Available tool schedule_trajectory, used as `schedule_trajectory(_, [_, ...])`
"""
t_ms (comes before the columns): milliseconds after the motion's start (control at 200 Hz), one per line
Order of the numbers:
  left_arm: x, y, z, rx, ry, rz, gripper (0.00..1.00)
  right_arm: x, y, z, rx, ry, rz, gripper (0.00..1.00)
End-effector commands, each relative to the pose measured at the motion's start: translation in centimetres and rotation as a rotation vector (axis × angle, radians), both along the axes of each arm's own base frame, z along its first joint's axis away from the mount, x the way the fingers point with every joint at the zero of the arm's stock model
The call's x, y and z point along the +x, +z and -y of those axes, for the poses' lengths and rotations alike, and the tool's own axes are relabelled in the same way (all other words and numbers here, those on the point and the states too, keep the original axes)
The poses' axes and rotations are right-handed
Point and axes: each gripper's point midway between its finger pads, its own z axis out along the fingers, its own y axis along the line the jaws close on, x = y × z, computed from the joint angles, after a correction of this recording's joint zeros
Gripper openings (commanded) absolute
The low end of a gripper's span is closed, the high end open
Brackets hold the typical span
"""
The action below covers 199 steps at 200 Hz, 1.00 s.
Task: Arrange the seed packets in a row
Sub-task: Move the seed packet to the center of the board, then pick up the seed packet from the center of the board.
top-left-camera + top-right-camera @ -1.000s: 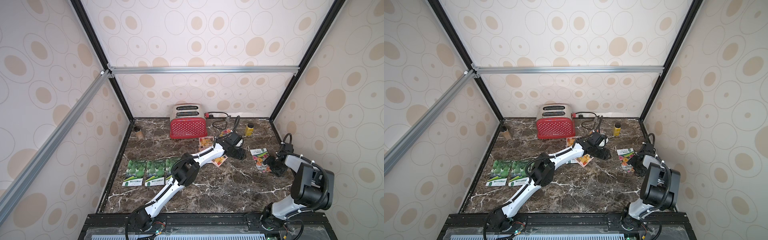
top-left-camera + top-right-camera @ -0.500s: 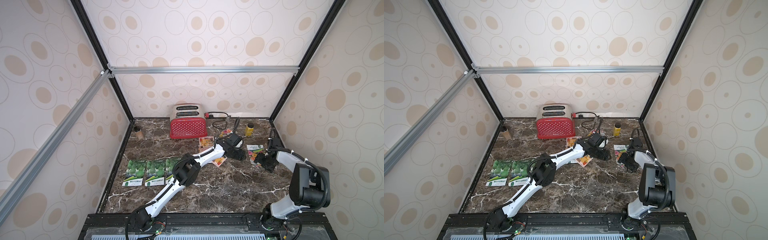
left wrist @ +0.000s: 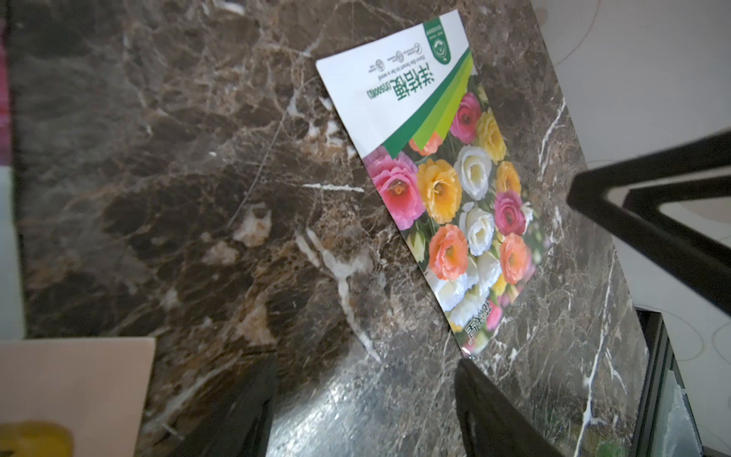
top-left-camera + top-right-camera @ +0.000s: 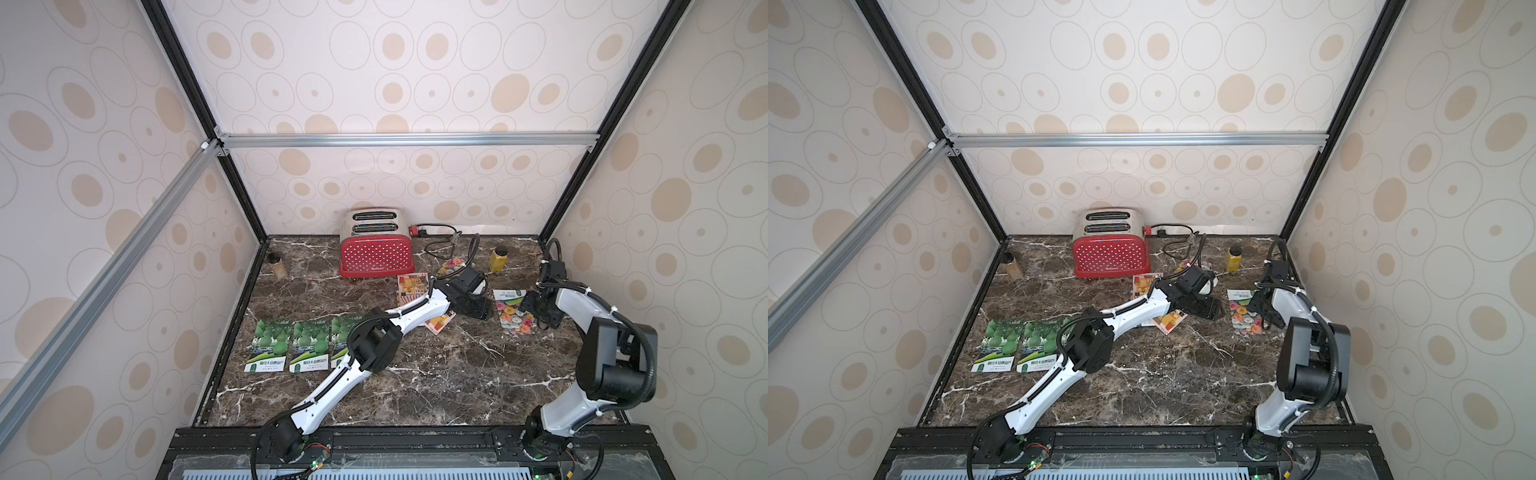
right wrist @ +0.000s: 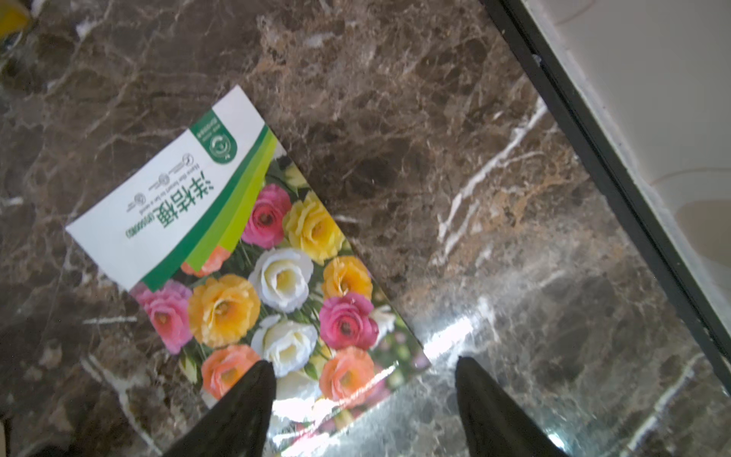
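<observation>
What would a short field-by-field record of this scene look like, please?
Row so far: three green gourd packets side by side, the third partly hidden by the left arm
Loose packets: flower packet flat, apart from the others; two peach packets by the left arm; second flower packet farther back
Left hand: open, over bare marble
Right hand: open, one finger above the flower packet's corner
Other items: red toaster, yellow bottle, spice jar
</observation>
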Motion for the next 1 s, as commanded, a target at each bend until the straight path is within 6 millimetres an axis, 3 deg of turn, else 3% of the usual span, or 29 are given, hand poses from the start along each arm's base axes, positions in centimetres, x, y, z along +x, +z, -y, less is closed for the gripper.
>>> schedule_trajectory(0, [0.2, -0.3, 0.5, -0.01, 0.013, -0.003, 0.72, 0.9, -0.9, 0.9, 0.021, -0.008, -0.019, 0.75])
schedule_trajectory(155, [0.2, -0.6, 0.4, -0.004, 0.018, -0.008, 0.72, 2.4, -2.1, 1.3, 0.074, -0.004, -0.019, 0.75])
schedule_trajectory(315, [0.3, -0.9, 0.7, -0.015, 0.027, -0.018, 0.72, 3.2, -3.4, -0.4, 0.189, 0.029, -0.021, 0.73])
schedule_trajectory(691, [0.2, -1.9, 0.8, -0.013, 0.026, -0.032, 0.72, 0.8, -6.3, -4.8, 0.4, 0.118, -0.099, 0.7])
schedule_trajectory(991, [0.0, -4.1, 1.0, 0.0, 0.031, -0.059, 0.72, -0.3, -6.5, -8.7, 0.489, 0.214, -0.125, 0.68])
